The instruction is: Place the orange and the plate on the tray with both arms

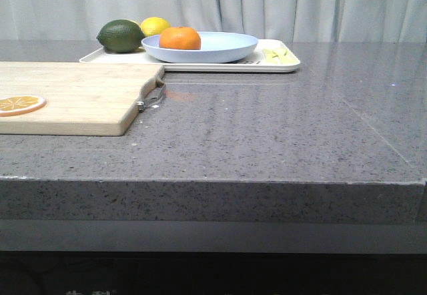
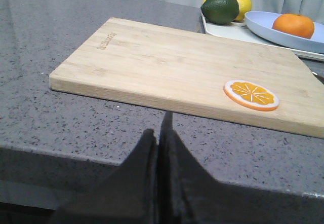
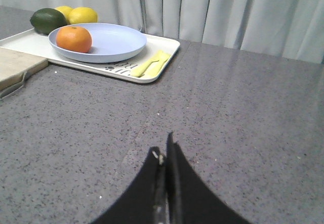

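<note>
The orange (image 1: 180, 38) lies in the pale lavender-blue plate (image 1: 230, 48), and the plate sits on the white tray (image 1: 280, 65) at the back of the table. All three also show in the right wrist view: orange (image 3: 74, 38), plate (image 3: 114, 41), tray (image 3: 169, 46). The left wrist view shows the orange (image 2: 293, 25) in the plate (image 2: 263, 24) on the tray (image 2: 223, 30). My left gripper (image 2: 159, 125) is shut and empty, near the table's front edge before the cutting board. My right gripper (image 3: 164, 143) is shut and empty over bare table. Neither gripper shows in the front view.
A wooden cutting board (image 1: 80, 98) with a metal handle (image 1: 152, 98) lies at the left, an orange slice (image 1: 21, 105) on it. A green avocado-like fruit (image 1: 121, 36) and a lemon (image 1: 155, 26) sit on the tray's left. Yellow cutlery (image 3: 150, 64) lies on its right end.
</note>
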Motion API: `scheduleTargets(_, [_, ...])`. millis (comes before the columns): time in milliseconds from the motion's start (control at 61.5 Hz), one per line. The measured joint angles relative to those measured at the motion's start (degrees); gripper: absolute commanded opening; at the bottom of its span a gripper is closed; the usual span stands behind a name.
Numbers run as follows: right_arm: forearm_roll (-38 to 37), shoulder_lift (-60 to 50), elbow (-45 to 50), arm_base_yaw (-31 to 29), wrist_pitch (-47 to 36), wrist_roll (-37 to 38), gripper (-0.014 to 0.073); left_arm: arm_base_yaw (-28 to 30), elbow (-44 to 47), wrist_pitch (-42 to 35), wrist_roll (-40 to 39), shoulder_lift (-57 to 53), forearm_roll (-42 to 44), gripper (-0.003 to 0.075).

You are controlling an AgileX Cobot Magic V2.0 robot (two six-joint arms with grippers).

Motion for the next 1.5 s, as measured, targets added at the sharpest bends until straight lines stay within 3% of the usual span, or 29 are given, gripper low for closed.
scheduleTargets(407, [3.09,-16.34,16.64,-9.59,-0.53,0.0,-0.0061,0.0,0.0,0.0,0.0,0.0,0.0,-0.0017])
scheduleTargets(1497, [3.53,-16.57,17.21,-10.25,0.49,0.0,-0.0061,0.0,0.0,-0.09,0.0,0.0,0.0,-0.0017])
